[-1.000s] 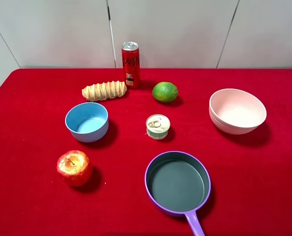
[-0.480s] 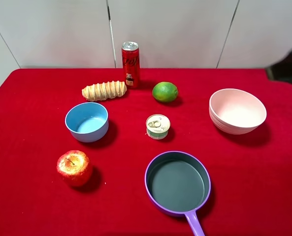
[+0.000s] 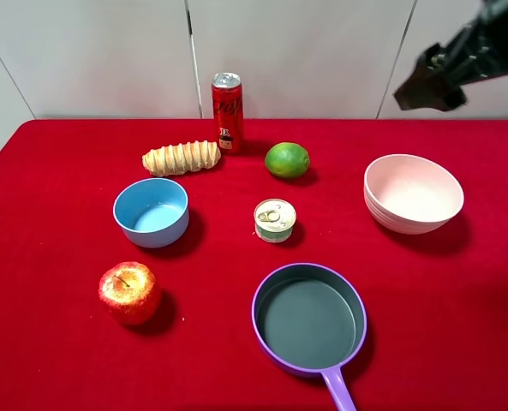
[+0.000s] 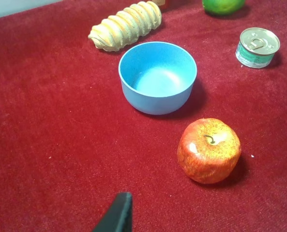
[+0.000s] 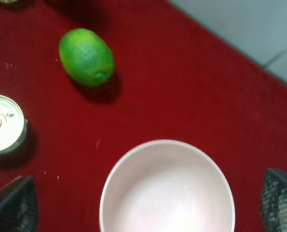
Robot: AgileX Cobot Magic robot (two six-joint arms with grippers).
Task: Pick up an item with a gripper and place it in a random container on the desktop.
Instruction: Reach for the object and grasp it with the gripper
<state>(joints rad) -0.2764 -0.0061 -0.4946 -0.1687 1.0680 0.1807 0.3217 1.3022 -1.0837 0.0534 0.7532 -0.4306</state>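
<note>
lime (image 3: 287,160) is just sitting on the red surface (image 3: 48,342) toward the back, right of the cola can (image 3: 227,111) and behind the little tin (image 3: 274,220), well apart from the purple pan (image 3: 309,321) up front. right pincer (image 3: 431,83) hangs up high past the pink bowl (image 3: 412,193), jaws spread wide, holding nothing. left pincer (image 4: 118,216) only shows one black tip, so can't tell if it's apart or together.

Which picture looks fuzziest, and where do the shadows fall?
Exterior high view: table things are crisp, shadows fall to their right, but the right gripper is smeared. Right wrist view: fuzziest, soft overall, pale pink bowl washed out. Left wrist view: apple sharp.
</note>
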